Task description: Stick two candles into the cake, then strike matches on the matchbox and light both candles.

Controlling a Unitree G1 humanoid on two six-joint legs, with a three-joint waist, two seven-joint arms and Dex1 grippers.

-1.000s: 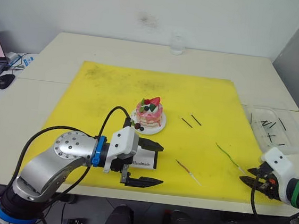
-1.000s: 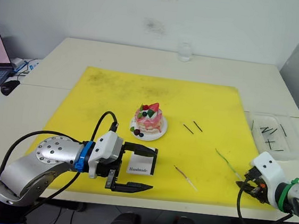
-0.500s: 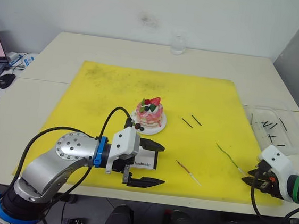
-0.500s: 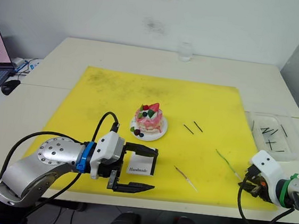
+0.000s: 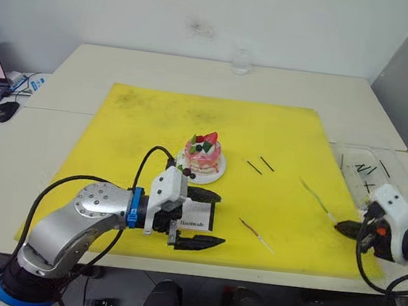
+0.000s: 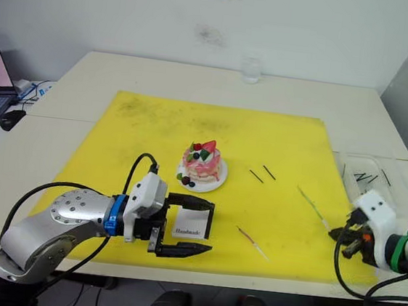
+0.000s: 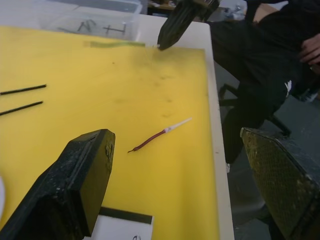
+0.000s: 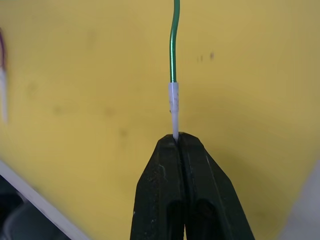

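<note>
The cake (image 5: 204, 155), pink-iced with a strawberry on top, sits on its white plate (image 5: 218, 175) mid-mat. Just in front of it lies the white matchbox (image 5: 195, 219), between the fingers of my open left gripper (image 5: 219, 219), which do not touch it. My right gripper (image 8: 177, 142) is shut on the pale end of the green candle (image 8: 173, 45), which slants over the mat's right side (image 5: 317, 200). The red candle (image 5: 257, 235) lies flat on the mat in front. Two matches (image 5: 261, 165) lie to the right of the cake.
A clear tray (image 5: 398, 181) holding more matches stands off the mat at the right. A glass (image 5: 241, 60) is at the table's back edge, a laptop and mouse (image 5: 7, 110) at the far left. A seated person in black (image 7: 270, 60) is at the table's front edge.
My right gripper has moved back from the table's front edge and upward, carrying the green candle's pale end with it. The left gripper still brackets the matchbox.
</note>
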